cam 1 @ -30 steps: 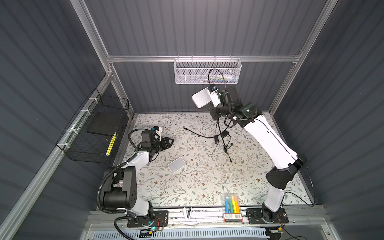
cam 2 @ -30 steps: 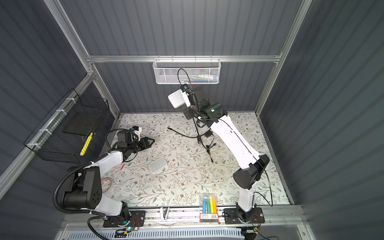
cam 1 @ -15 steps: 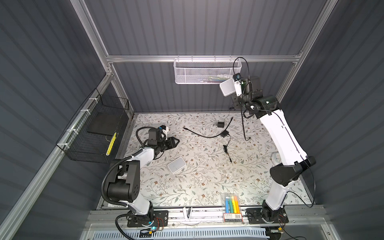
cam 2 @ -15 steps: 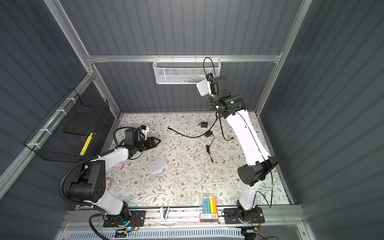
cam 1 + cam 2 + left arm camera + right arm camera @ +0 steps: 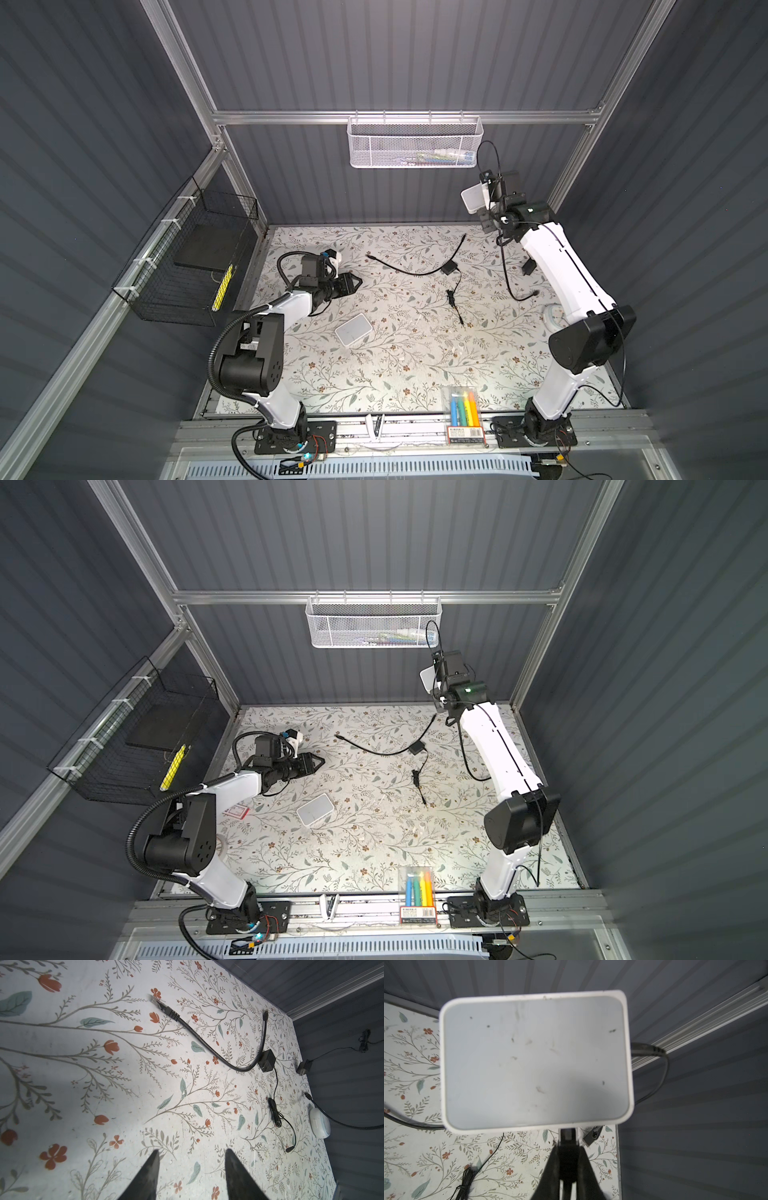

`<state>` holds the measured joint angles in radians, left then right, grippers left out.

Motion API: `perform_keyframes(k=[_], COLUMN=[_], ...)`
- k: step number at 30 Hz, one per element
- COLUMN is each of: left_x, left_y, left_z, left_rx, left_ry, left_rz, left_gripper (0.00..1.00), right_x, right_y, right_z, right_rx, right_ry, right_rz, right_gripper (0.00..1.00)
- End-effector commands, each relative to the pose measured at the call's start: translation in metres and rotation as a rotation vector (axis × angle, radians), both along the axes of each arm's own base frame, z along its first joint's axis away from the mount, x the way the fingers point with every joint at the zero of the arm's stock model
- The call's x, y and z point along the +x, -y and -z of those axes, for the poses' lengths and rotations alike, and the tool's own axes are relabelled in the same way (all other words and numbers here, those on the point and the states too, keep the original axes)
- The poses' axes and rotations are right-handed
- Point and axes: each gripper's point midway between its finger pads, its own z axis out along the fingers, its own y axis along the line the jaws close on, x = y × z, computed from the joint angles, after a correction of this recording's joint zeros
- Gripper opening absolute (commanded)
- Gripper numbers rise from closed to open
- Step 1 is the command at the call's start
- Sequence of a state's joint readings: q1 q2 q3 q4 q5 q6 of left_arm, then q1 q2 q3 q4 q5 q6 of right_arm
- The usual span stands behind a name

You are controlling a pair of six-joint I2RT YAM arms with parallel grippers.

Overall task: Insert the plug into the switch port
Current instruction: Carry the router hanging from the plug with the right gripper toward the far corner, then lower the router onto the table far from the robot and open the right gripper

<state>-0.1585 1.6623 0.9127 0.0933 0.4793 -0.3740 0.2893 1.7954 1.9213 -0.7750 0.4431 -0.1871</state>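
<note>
Overhead, in both top views, a white mesh basket (image 5: 415,145) at the back holds small items too blurred to name; a black wire basket (image 5: 166,291) at the left holds a dark slab (image 5: 205,249) and a yellow strip (image 5: 222,286). The right arm (image 5: 557,266) reaches high, the left arm (image 5: 291,301) lies low over the mat (image 5: 395,365).

From the left wrist, the left gripper (image 5: 191,1150) stands half-open and empty, another plug (image 5: 159,1003) lying well ahead.

From the right wrist, the right gripper (image 5: 568,1147) is clamped on the plug in an edge of the white switch (image 5: 535,1059).

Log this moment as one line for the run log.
left jaws open, empty | right jaws shut on plug in white switch, raised | another network cable loose on table, plug free | insertion done
</note>
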Motion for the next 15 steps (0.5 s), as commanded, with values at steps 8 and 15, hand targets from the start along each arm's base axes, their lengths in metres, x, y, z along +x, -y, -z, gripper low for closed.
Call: perform_keyframes(k=[8, 15], left_x=[-0.007, -0.012], left_y=[0.008, 0.007], left_z=[0.011, 0.018], left_rx=[0.026, 0.040], left_ry=[-0.021, -0.037], left_rz=[0.041, 0.045], left_gripper=[0.51, 0.50], right_x=[0.009, 0.019], right_y=[0.035, 0.033], right_z=[0.074, 0.124], right_rx=[0.073, 0.058], right_ry=[-0.025, -0.115], right_rz=[0.091, 0.065], right_gripper=[0.00, 0.00])
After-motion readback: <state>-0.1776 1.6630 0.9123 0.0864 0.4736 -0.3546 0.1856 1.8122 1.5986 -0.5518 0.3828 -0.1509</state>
